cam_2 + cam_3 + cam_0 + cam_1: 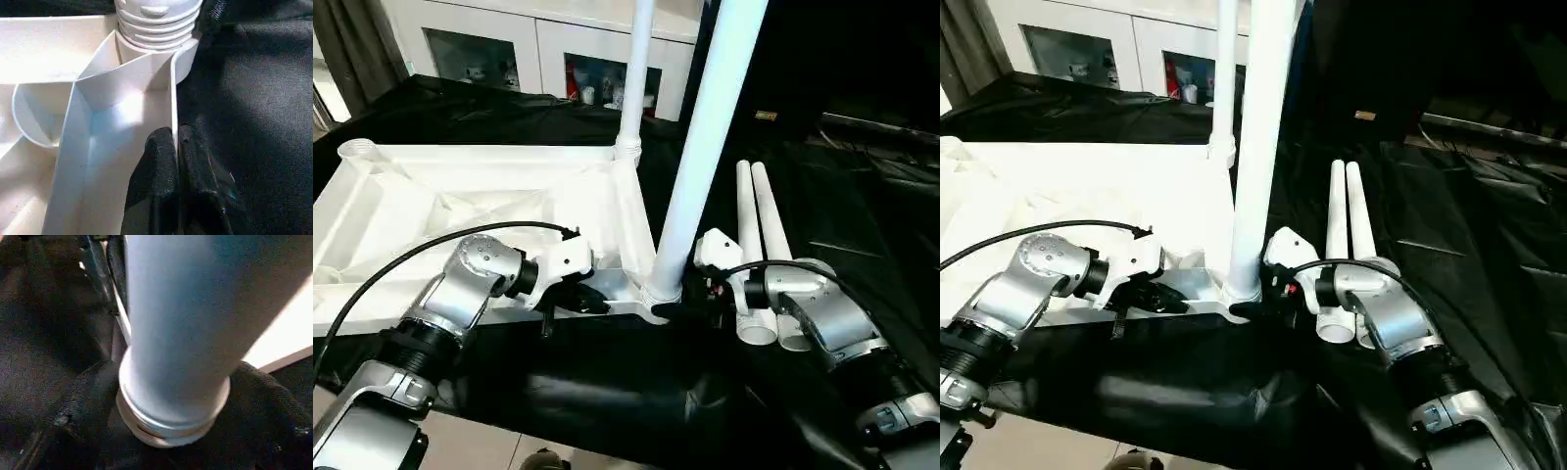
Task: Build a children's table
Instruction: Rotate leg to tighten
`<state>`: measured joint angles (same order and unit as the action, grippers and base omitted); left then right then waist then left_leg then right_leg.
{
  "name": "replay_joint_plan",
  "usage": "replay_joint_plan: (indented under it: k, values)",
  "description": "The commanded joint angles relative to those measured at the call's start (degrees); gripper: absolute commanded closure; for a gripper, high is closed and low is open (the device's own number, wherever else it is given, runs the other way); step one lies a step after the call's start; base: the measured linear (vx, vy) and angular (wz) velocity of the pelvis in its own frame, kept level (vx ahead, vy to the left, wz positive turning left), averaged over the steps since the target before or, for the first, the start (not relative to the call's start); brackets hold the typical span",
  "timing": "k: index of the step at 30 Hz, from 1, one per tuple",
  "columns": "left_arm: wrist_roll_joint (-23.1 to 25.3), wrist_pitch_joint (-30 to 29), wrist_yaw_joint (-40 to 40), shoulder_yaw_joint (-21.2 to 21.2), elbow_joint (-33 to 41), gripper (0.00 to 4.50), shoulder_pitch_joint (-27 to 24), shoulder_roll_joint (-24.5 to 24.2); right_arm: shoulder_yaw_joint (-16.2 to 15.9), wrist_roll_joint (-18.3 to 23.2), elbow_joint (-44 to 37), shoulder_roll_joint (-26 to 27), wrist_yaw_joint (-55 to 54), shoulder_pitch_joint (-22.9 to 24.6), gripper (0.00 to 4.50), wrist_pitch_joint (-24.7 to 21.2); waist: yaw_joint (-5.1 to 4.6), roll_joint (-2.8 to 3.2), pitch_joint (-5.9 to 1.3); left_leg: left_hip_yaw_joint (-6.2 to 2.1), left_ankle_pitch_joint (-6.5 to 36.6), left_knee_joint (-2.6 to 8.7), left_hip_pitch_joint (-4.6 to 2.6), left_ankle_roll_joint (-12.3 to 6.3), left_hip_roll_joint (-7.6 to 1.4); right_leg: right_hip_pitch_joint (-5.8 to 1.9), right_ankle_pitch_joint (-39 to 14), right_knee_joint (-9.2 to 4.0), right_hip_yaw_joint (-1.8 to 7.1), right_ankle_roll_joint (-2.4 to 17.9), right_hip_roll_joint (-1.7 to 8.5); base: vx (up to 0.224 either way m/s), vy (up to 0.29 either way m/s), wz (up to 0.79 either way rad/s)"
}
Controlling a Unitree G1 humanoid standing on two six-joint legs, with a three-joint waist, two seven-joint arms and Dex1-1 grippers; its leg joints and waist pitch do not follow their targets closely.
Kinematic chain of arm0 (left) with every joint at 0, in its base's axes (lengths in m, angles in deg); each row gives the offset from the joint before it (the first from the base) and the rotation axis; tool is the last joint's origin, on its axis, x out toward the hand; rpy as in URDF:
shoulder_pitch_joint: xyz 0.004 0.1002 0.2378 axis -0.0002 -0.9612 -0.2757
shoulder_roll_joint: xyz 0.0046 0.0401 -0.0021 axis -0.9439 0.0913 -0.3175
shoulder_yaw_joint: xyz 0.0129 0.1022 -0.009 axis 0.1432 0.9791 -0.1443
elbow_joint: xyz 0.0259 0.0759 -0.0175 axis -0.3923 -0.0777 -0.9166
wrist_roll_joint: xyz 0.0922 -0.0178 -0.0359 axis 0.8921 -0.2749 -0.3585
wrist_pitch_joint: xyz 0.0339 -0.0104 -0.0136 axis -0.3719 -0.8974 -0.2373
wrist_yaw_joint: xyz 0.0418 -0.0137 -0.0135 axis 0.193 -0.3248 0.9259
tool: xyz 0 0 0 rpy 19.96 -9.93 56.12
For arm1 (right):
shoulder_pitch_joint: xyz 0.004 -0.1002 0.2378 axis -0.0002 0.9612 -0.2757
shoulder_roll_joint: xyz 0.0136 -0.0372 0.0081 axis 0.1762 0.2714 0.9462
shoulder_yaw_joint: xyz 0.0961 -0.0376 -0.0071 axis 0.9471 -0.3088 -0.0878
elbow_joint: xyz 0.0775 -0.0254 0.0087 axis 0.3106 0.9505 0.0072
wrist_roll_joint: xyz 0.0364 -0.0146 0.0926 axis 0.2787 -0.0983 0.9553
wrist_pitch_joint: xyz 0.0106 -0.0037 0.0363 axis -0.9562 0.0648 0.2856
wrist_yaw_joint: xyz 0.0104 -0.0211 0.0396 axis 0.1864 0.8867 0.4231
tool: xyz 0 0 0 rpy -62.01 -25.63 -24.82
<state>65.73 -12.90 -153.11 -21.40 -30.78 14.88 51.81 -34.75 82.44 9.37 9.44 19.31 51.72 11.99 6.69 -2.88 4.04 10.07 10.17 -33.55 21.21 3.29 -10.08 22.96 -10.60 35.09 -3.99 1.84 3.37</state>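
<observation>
Left pincer (177,161) pinches the tabletop (431,196) rim; right pincer (690,294), grip unclear, nears the socketed leg (705,147).

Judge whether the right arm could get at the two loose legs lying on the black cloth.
Probably yes: the two loose legs lie beside the right gripper, nothing between. It sits low beside the upright leg.

The tabletop (460,206) was laid underside-up on the desk (862,225). Two legs (680,186) stood in its right-hand corner sockets; two loose legs (759,245) were laid right of it.
</observation>
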Motion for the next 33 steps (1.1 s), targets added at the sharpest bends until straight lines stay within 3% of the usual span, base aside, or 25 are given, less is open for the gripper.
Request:
replay_joint_plan:
  k: [1,4,12,14,18,21,22,23,24,26,30,33]
  values:
    - [-0.50,0.80,-1.41,0.73,1.08,4.50,0.45,0.02,0.62,0.40,-0.53,0.25,-0.44,0.43,1.26,-0.39,0.04,0.61,-4.18,-1.11,9.41,3.86,-1.04,-1.56,-3.66,-3.06,-8.39,-3.68,3.34,12.34,5.71,0.000,0.000,0.00]
    - [-0.44,0.76,-1.42,0.77,1.09,4.50,0.41,-0.04,0.63,0.48,-0.45,0.59,-0.68,0.51,1.59,-0.38,0.07,0.70,-4.15,-1.12,9.53,3.86,-1.04,-1.46,-3.65,-3.08,-8.44,-3.68,3.34,12.36,5.71,0.000,0.000,0.00]
    - [-0.59,0.75,-1.06,0.46,0.53,4.50,0.52,0.19,1.68,1.62,0.09,2.33,-2.47,1.04,1.73,-1.45,0.01,0.61,-4.13,-1.14,9.59,3.84,-0.96,-1.41,-3.59,-3.13,-9.21,-3.71,3.33,12.13,5.74,0.000,0.000,0.00]
    - [-0.27,-1.08,3.10,-0.74,-0.43,4.50,1.05,2.00,5.28,2.24,4.24,6.24,-10.65,-0.12,1.74,-1.60,-0.20,0.58,-4.06,-1.12,10.02,3.87,-0.94,-1.08,-3.63,-2.92,-9.99,-3.77,3.42,12.31,5.87,0.000,0.000,0.00]
    - [1.13,-2.67,10.42,-1.88,-2.92,4.50,2.45,5.34,8.81,1.27,10.42,11.11,-23.18,-1.92,1.75,-2.03,-0.80,0.57,-3.93,-1.38,12.26,4.15,-1.15,1.12,-3.46,-2.80,-15.70,-4.33,3.28,10.76,5.87,0.000,0.000,0.00]
    - [3.07,-6.03,19.98,-2.56,-6.17,4.50,4.45,10.46,12.55,0.62,15.78,17.24,-38.69,-4.05,1.75,-4.32,-1.43,0.85,-3.94,-1.41,12.58,4.24,-1.23,1.93,-3.54,-2.53,-14.89,-4.34,3.42,11.08,5.82,0.000,0.000,0.00]
    - [3.07,-6.03,19.98,-2.56,-6.17,4.50,4.45,10.46,12.55,0.62,15.78,17.24,-38.69,-4.05,1.75,-4.32,-1.51,0.70,-4.05,-1.43,12.37,4.19,-1.20,2.21,-3.36,-2.72,-14.66,-4.26,3.36,10.94,5.78,0.000,0.000,0.00]
    - [3.58,-7.89,25.35,-3.15,-8.25,4.50,5.74,13.89,14.05,0.08,19.22,20.50,-46.94,-5.76,1.75,-4.83,-1.37,0.84,-4.11,-1.43,12.06,4.12,-1.17,2.08,-3.33,-2.82,-14.11,-4.23,3.37,10.82,5.86,0.000,0.000,0.00]
    - [3.62,-8.05,25.81,-3.19,-8.43,4.50,5.86,14.20,14.19,0.05,19.53,20.79,-47.65,-5.92,1.75,-4.89,-1.62,0.94,-3.98,-1.27,12.13,4.13,-1.35,2.19,-3.39,-2.35,-13.43,-4.31,3.52,11.11,5.74,0.000,0.000,0.00]
    - [4.10,-8.97,29.41,-3.33,-10.06,4.50,6.85,17.07,15.72,0.39,22.90,24.16,-53.07,-7.88,1.75,-4.65,-1.54,0.88,-4.09,-1.38,11.97,4.12,-1.20,2.13,-3.26,-2.71,-13.18,-4.25,3.45,10.91,5.80,0.000,0.000,0.00]
    - [5.21,-8.21,31.04,-2.41,-11.65,4.50,8.09,19.76,14.46,-0.82,26.06,27.32,-53.49,-11.05,1.75,-1.20,-1.48,1.09,-4.04,-1.27,11.82,4.13,-1.12,1.54,-3.20,-2.74,-11.31,-4.25,3.48,10.27,5.69,0.000,0.000,0.00]
    - [5.27,-7.91,30.86,-2.64,-12.24,4.50,8.58,19.35,14.94,-0.41,26.11,27.14,-52.02,-11.92,1.05,-0.37,-1.54,1.16,-3.93,-1.32,12.66,4.27,-1.12,1.29,-3.27,-2.79,-10.71,-4.20,3.45,10.23,5.60,0.000,0.000,0.00]
